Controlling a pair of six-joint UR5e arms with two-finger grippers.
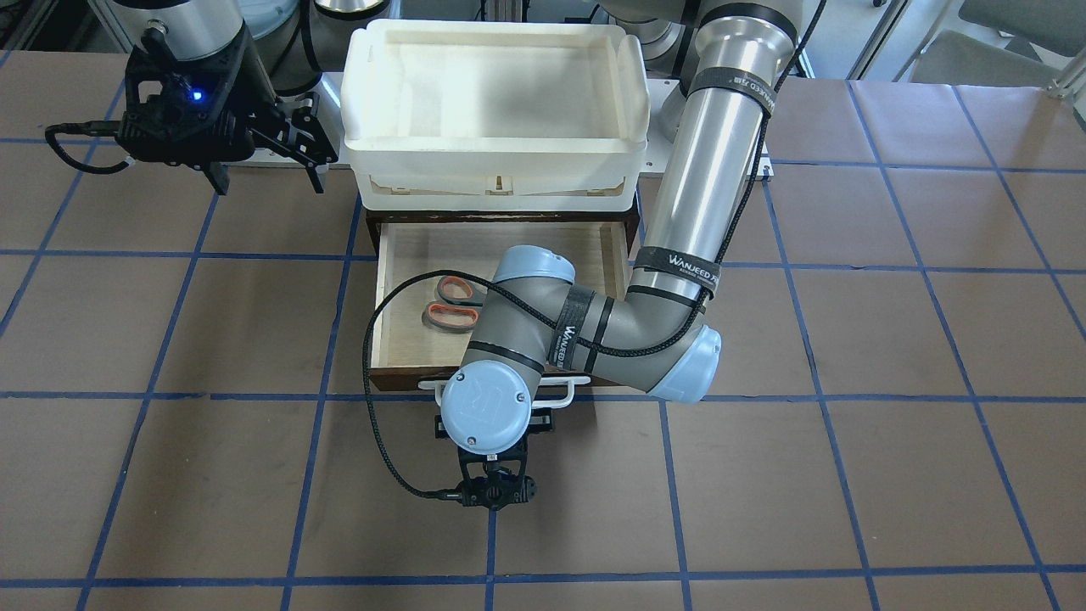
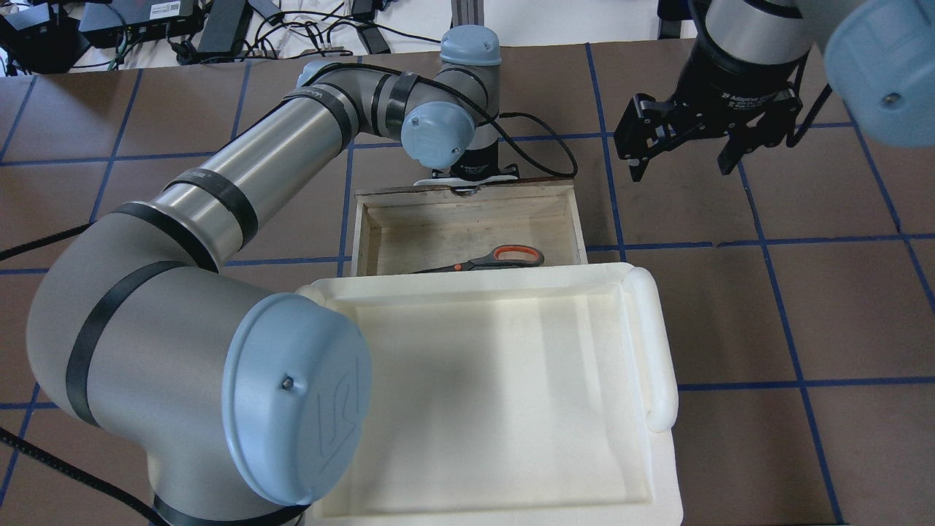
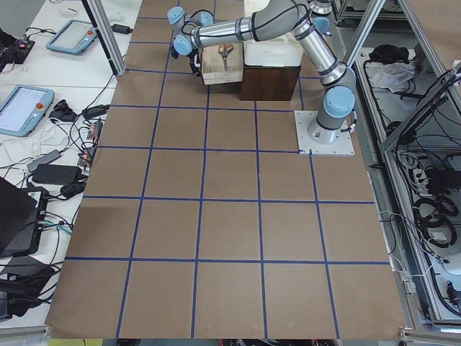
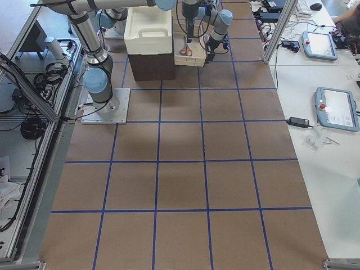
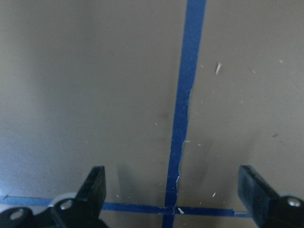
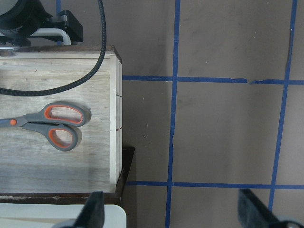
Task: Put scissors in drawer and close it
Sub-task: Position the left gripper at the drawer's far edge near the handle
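Note:
The scissors (image 1: pixel 454 303), grey with orange-lined loops, lie flat inside the open light-wood drawer (image 1: pixel 509 246). They also show in the overhead view (image 2: pixel 504 257) and the right wrist view (image 6: pixel 52 123). My left gripper (image 5: pixel 173 179) is open and empty. It points down at the table just in front of the drawer's white bar handle (image 1: pixel 579 386); the left wrist hides whether it touches the handle. My right gripper (image 1: pixel 270 180) is open and empty, hovering above the table beside the cabinet, off the drawer's side.
A white plastic tray (image 1: pixel 496 163) sits on top of the dark brown cabinet (image 6: pixel 127 164), above the drawer's back. The left arm's elbow (image 1: pixel 679 365) and cable (image 1: pixel 370 373) hang over the drawer's front part. Brown table (image 1: pixel 848 475) with blue grid lines lies around.

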